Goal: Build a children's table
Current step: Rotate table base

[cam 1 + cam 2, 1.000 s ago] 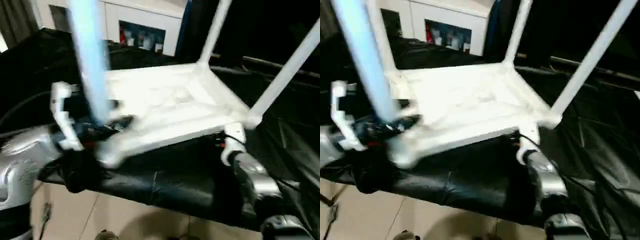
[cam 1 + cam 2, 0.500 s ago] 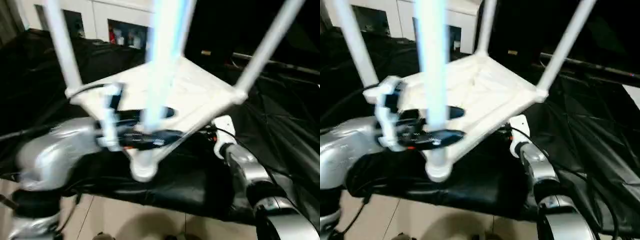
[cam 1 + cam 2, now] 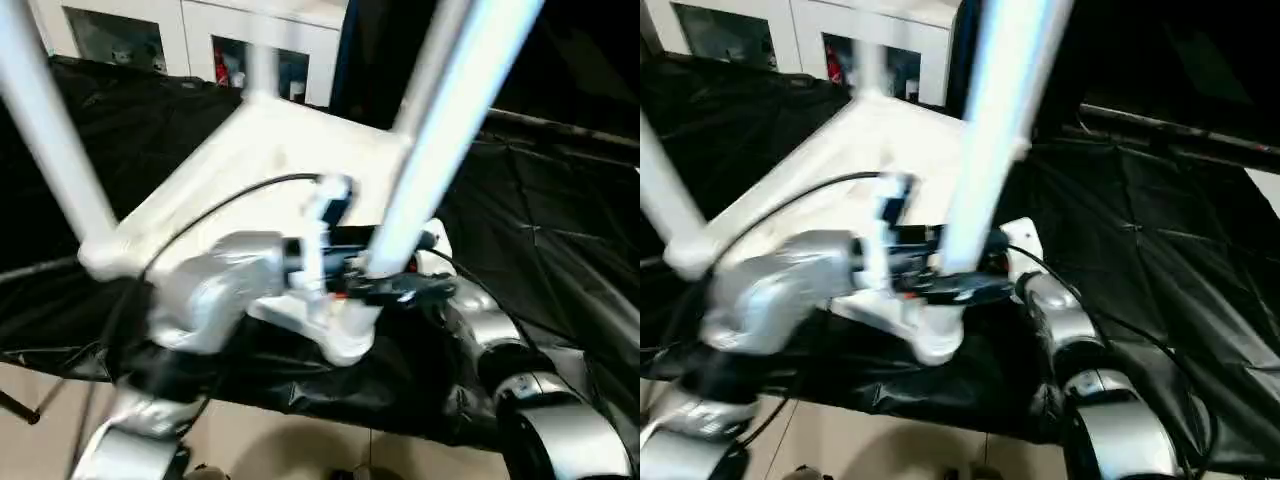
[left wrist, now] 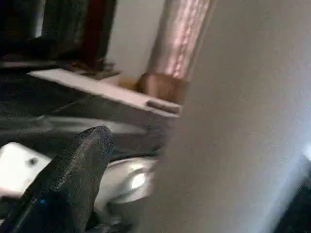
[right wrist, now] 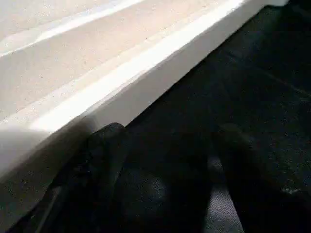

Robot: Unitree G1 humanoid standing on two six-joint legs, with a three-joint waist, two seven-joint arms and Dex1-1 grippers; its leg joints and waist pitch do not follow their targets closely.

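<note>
As legs stand in sockets, white plastic children's table (image 3: 300, 150) looks near-complete on black-draped counter (image 3: 560, 260); left gripper (image 3: 385, 285) holds near white tapered leg (image 3: 440, 130); right gripper's (image 5: 160, 179) grip: cannot tell.

A black cloth (image 3: 560, 230) drapes the worktop, creased and glossy in places, and hangs over its near edge above a pale tiled floor (image 3: 260, 450). Behind the worktop stands a white cabinet (image 3: 190, 30) with open compartments; one of them (image 3: 228, 62) holds small red and white items (too blurred to name). To the right of the cabinet the background is dark, and a thin dark bar (image 3: 1180, 125) runs across it above the cloth. In the left wrist view a pinkish upright column (image 4: 182, 36) rises from a brown base (image 4: 160, 86) at the far end of a pale flat ledge (image 4: 97, 87).
</note>
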